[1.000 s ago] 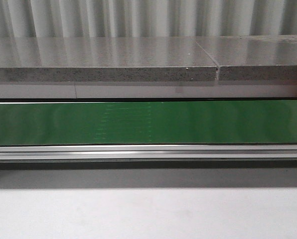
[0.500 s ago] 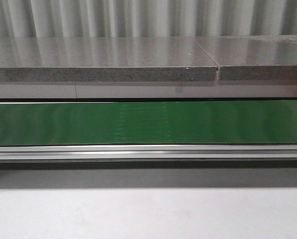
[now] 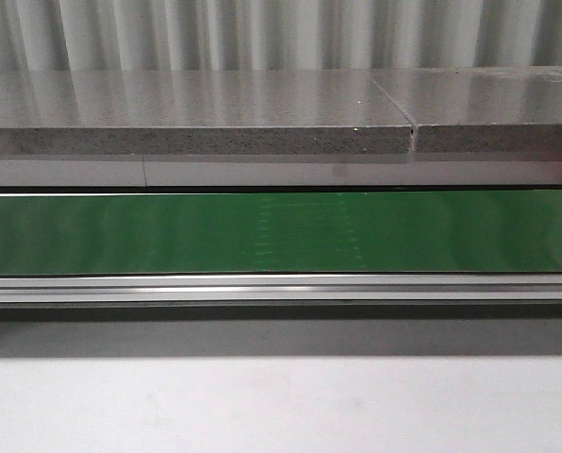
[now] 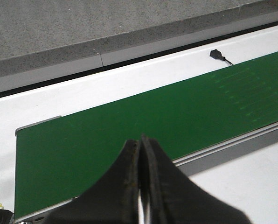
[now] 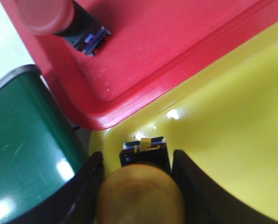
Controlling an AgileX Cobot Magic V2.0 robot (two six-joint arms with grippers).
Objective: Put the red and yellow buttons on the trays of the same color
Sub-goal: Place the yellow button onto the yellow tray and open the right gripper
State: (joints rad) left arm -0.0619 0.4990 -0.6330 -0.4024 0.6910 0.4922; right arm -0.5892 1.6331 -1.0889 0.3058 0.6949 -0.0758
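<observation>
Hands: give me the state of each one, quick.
Left hand: closed, holding nothing, above the green belt.
Right hand: fingers either side of a yellow button over the yellow tray; grip cannot be told.

Green belt looks bare across my front view, open run along it. Stone ledge walls the far side. On my right wrist cam it's tight: red tray rim butts the yellow tray, red button standing in the red one.
</observation>
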